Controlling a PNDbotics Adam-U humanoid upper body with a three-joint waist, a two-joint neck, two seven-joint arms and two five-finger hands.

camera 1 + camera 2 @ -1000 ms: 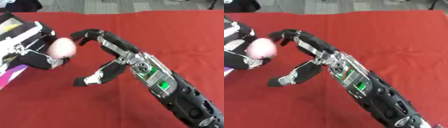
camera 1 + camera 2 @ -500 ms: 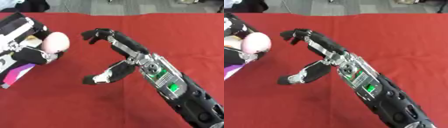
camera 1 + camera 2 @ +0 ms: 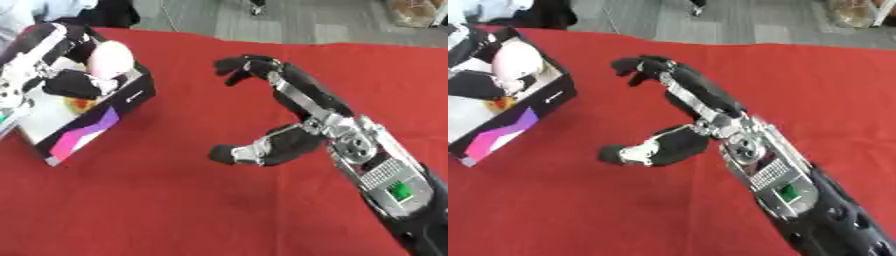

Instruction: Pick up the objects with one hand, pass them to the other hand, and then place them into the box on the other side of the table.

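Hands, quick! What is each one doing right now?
Left hand: shut on the pale pink egg-shaped object, over the box.
Right hand: open, empty, above the red table.

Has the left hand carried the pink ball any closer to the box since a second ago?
Yes. The left hand now holds the pink ball over the box; earlier it was beside the box, over the red cloth.

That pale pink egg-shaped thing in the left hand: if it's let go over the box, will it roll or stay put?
The egg looks smooth and rounded, so it would probably roll. The box has raised walls, which should likely contain it. The left robot hand curls round it, suggesting it is light.
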